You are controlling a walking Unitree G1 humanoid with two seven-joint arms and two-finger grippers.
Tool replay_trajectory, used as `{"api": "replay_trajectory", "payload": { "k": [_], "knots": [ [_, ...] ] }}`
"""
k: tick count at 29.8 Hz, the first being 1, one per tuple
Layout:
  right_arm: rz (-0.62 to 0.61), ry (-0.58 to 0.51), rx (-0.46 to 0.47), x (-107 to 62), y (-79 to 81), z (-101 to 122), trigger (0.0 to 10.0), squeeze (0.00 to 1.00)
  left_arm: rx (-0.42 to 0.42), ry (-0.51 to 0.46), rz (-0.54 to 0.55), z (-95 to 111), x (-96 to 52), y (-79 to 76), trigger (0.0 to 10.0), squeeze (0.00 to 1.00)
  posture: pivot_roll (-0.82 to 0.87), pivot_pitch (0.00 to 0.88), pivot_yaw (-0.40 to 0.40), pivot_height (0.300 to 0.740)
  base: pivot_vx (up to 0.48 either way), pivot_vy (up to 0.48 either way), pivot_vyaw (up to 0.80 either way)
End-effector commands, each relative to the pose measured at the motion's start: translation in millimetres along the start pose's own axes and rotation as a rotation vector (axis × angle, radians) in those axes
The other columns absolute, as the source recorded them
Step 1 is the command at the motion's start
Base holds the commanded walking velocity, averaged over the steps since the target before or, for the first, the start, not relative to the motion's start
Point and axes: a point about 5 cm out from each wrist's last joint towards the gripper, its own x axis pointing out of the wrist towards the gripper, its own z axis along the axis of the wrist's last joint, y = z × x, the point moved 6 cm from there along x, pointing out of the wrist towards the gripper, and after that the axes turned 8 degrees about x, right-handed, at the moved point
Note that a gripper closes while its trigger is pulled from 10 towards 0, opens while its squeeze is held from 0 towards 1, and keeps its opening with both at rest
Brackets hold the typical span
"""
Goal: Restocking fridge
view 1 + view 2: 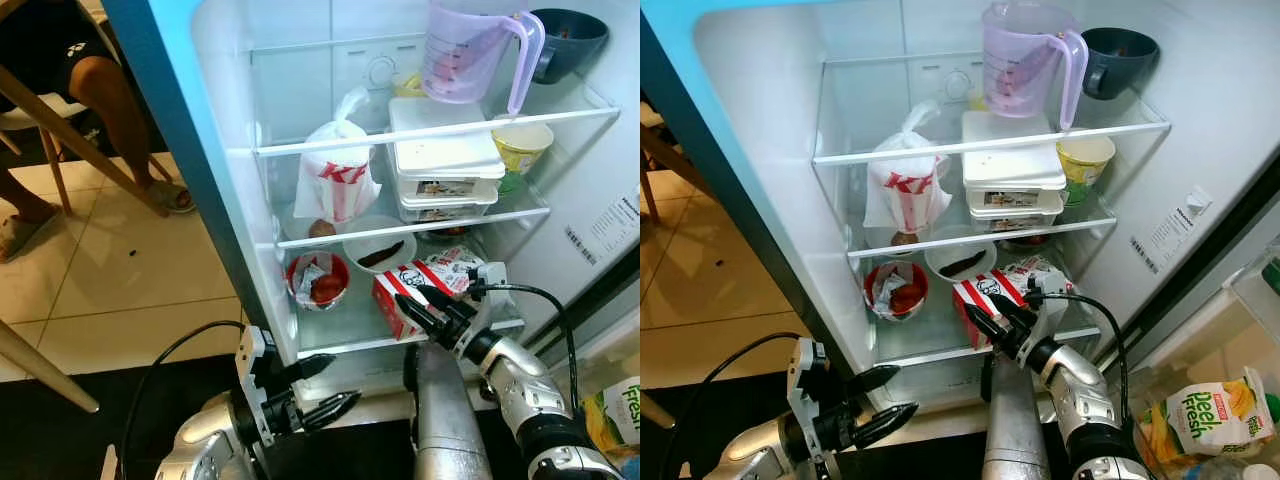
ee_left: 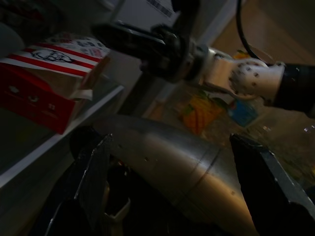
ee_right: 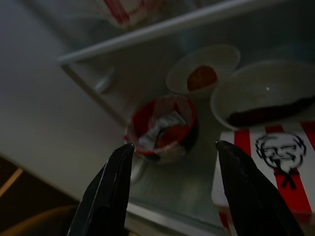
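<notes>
Fridge shelf (image 1: 440, 330), red-striped box (image 1: 420, 285) behind right gripper (image 1: 418, 303)

Two silver robot arms reach forward. The right gripper (image 1: 418, 304) is raised higher and extended farther, its black fingers spread apart. The left gripper (image 1: 333, 385) sits lower and nearer, fingers also parted.
</notes>
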Motion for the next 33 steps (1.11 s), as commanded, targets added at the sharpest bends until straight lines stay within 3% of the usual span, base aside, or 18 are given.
{"api": "replay_trajectory", "payload": {
  "k": [1,8,15,33],
  "knots": [
    [-0.001,-0.010,0.013,-1.2,-1.7,-1.1,10.0,0.00,-0.011,0.046,-0.003,-7.0,-8.7,-1.0,10.0,0.00,-0.04,0.069,0.047,0.315,0.000,0.000,0.00],
    [-0.037,0.008,0.030,-1.1,-7.4,-8.3,10.0,0.00,-0.072,0.147,0.073,-31.5,-36.5,14.1,10.0,0.00,-0.04,0.046,0.045,0.345,0.000,0.000,0.00],
    [-0.092,0.009,0.048,-4.3,-17.1,-12.0,10.0,0.00,-0.149,0.176,0.113,-43.6,-60.8,14.9,10.0,0.00,-0.03,0.025,0.044,0.380,0.000,0.000,0.00],
    [-0.135,0.055,0.082,-7.9,-22.7,-33.0,10.0,0.00,-0.149,0.127,0.119,-34.3,-72.0,18.9,10.0,0.00,-0.03,0.018,0.043,0.465,0.000,0.000,0.00]
  ]
}}
